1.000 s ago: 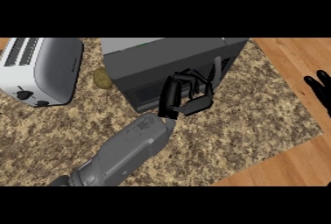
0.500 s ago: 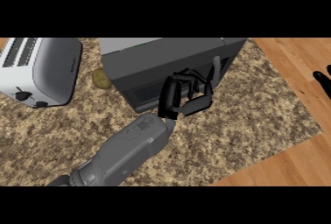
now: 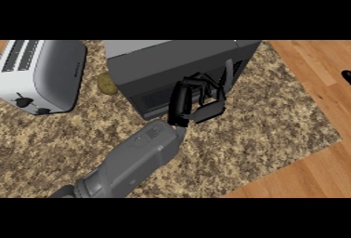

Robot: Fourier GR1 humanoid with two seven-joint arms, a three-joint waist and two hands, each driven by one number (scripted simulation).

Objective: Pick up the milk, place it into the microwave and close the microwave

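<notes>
The dark grey microwave (image 3: pixel 171 60) stands at the top middle of the counter, its door lying against the body. My left hand (image 3: pixel 195 100) reaches in from the lower left, and its relaxed fingers rest against the door's front face. No milk shows anywhere; the inside of the microwave is hidden. Only a black sliver of my right hand (image 3: pixel 347 76) shows at the right edge.
A white toaster (image 3: pixel 41 74) stands at the left. A small yellowish-brown object (image 3: pixel 106 83) lies between it and the microwave. The speckled counter (image 3: pixel 267 130) ends at a wooden surface (image 3: pixel 308 172) on the right and lower right.
My left hand has stayed at the microwave door, shifting only slightly. My right hand has slid further off the right edge, leaving just a sliver in view.
</notes>
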